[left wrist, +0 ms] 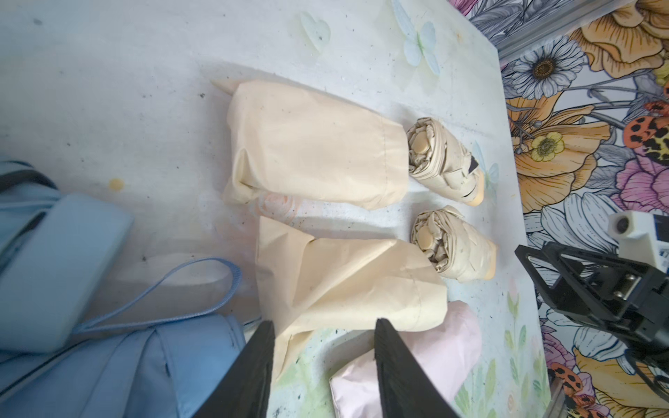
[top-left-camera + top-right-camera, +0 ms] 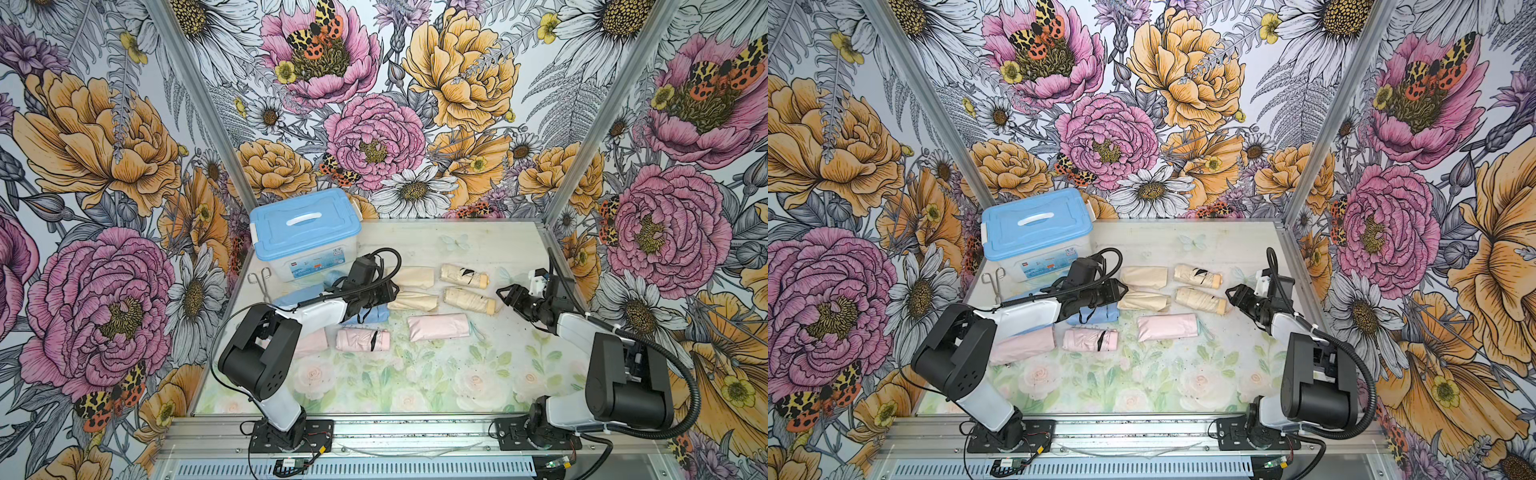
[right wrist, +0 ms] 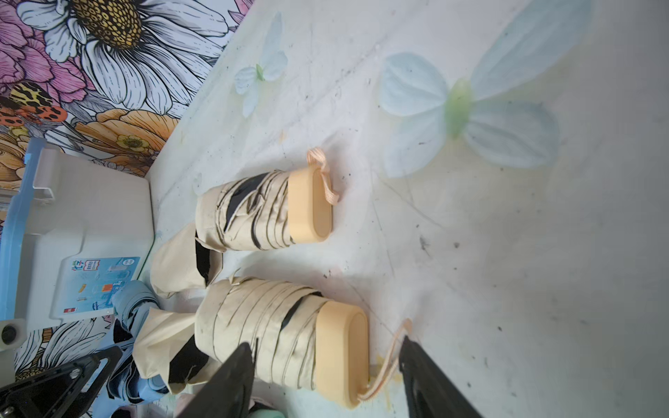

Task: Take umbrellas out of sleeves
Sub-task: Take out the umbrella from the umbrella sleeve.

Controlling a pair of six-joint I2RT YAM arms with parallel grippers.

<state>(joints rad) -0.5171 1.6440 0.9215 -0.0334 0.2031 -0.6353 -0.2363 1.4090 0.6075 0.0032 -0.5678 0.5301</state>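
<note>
Big painted flowers cover the walls, and the bench (image 2: 457, 249) has pale roses on it. Both hands are open and hold nothing. The left hand (image 1: 324, 322) is over the near cream sleeve (image 2: 413, 301). The right hand (image 3: 325, 341) is by the handle of the near cream umbrella (image 2: 469, 300), which lies out, just beside that sleeve. I think that one is done.

Next looks like the full pink sleeve (image 2: 438, 327): pinch its shut end and pull the green loop (image 2: 476, 332).

I count two cream umbrellas, one pink umbrella (image 2: 361, 340), two cream sleeves and two pink sleeves. The blue ones (image 2: 1100, 312) are partly hidden.
</note>
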